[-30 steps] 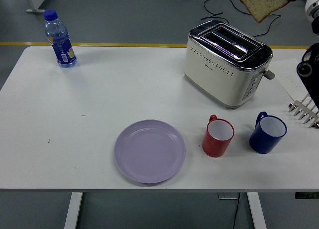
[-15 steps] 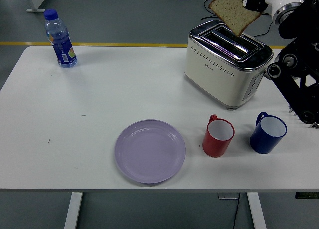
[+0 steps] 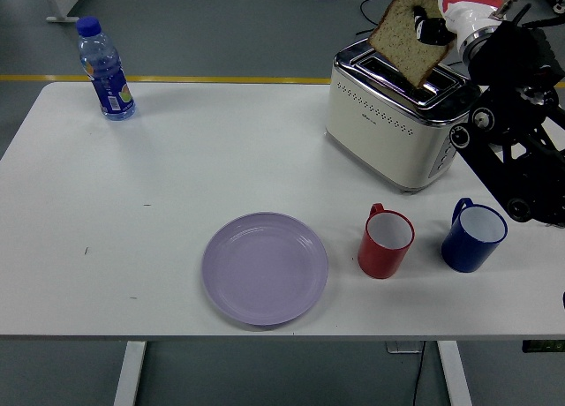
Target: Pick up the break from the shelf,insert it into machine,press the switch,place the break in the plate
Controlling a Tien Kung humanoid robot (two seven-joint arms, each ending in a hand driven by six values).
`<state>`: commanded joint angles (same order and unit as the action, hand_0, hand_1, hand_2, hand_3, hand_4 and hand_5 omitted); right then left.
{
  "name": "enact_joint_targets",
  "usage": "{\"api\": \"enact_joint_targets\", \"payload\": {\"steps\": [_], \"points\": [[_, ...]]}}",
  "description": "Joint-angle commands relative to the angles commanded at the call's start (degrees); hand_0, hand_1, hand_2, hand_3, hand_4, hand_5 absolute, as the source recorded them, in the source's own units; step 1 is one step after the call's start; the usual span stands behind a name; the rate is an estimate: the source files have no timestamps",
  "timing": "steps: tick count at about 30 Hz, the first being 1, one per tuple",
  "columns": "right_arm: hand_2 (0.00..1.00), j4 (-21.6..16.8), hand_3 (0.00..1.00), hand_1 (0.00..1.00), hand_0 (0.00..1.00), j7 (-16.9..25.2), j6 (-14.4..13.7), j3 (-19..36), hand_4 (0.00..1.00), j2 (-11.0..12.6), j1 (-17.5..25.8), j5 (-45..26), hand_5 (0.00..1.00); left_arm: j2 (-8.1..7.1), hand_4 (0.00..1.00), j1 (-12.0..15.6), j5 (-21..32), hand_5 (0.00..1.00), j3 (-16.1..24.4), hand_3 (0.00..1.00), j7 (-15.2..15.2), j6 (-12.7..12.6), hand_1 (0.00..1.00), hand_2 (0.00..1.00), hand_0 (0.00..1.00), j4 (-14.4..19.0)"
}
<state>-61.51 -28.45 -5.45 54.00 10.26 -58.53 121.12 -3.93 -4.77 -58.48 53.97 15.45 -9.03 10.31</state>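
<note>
A slice of brown bread hangs tilted just above the slots of the cream and chrome toaster at the table's back right. My right hand is shut on the slice's right edge, its black arm coming in from the right and hiding the toaster's right end. The lilac plate lies bare near the front middle of the table. The shelf and my left arm are out of view.
A red mug and a blue mug stand in front of the toaster. A water bottle stands at the back left. Cables lie on the floor behind the table.
My right hand has carried the bread from the top right edge down and left, to just over the toaster's slots. The arm now covers the toaster's right end.
</note>
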Motion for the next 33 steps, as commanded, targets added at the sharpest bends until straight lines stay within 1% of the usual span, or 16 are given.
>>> {"api": "enact_joint_targets", "payload": {"steps": [9,11,12,17,19,23,24,29,30,33], "points": [[0.377,2.66,0.488,0.306,0.314,0.53,-0.15,-0.86,0.333,-0.25,-0.26,1.48,0.002,-0.03,0.319,-0.17,0.18,0.993,-0.16,0.615,-0.03,-0.07,0.569,0.586,0.657,0.00],[0.377,3.22,0.488,0.306,0.314,0.60,0.10,-1.27,0.333,-0.35,-0.45,1.65,0.002,-0.03,0.319,-0.19,0.13,0.993,-0.11,0.615,-0.01,-0.08,0.569,0.586,0.657,0.00],[0.378,3.44,0.492,0.308,0.314,0.58,0.23,-1.43,0.314,-0.42,-0.50,1.67,0.002,-0.03,0.319,-0.20,0.09,0.991,-0.08,0.614,0.00,-0.07,0.570,0.585,0.657,0.00],[0.378,5.37,0.492,0.308,0.314,0.62,0.89,-2.23,0.314,-1.11,-0.97,1.80,0.002,-0.05,0.319,-0.24,0.13,0.991,-0.18,0.614,0.01,-0.07,0.570,0.585,0.657,0.00],[0.387,6.07,0.501,0.315,0.317,0.79,1.24,-2.59,0.331,-1.34,-1.16,1.75,0.002,-0.06,0.321,-0.24,0.21,0.991,-0.25,0.614,0.00,-0.09,0.568,0.584,0.657,0.00],[0.387,6.87,0.501,0.315,0.317,1.05,1.86,-3.07,0.331,-1.66,-1.39,1.65,0.002,-0.06,0.321,-0.24,0.23,0.991,-0.22,0.614,0.00,-0.11,0.568,0.584,0.657,0.00],[0.463,7.13,0.551,0.376,0.289,1.07,2.15,-3.20,0.471,-1.79,-1.47,1.75,0.002,-0.06,0.320,-0.24,0.27,0.988,-0.25,0.614,-0.01,-0.12,0.570,0.584,0.657,0.00],[0.463,9.75,0.551,0.376,0.289,0.86,3.98,-3.80,0.471,-2.92,-2.13,3.84,0.002,-0.05,0.320,-0.30,0.21,0.988,-0.25,0.614,-0.02,-0.14,0.570,0.584,0.657,0.00],[0.558,10.00,0.680,0.471,0.366,0.89,3.99,-3.81,0.562,-2.97,-2.12,4.05,0.002,-0.06,0.322,-0.30,0.27,0.990,-0.26,0.614,-0.04,-0.16,0.570,0.584,0.657,0.00],[0.558,10.28,0.680,0.471,0.366,1.07,4.37,-3.78,0.562,-3.04,-2.07,4.34,0.002,-0.05,0.322,-0.30,0.19,0.990,-0.11,0.614,-0.04,-0.20,0.570,0.584,0.657,0.00]]}}
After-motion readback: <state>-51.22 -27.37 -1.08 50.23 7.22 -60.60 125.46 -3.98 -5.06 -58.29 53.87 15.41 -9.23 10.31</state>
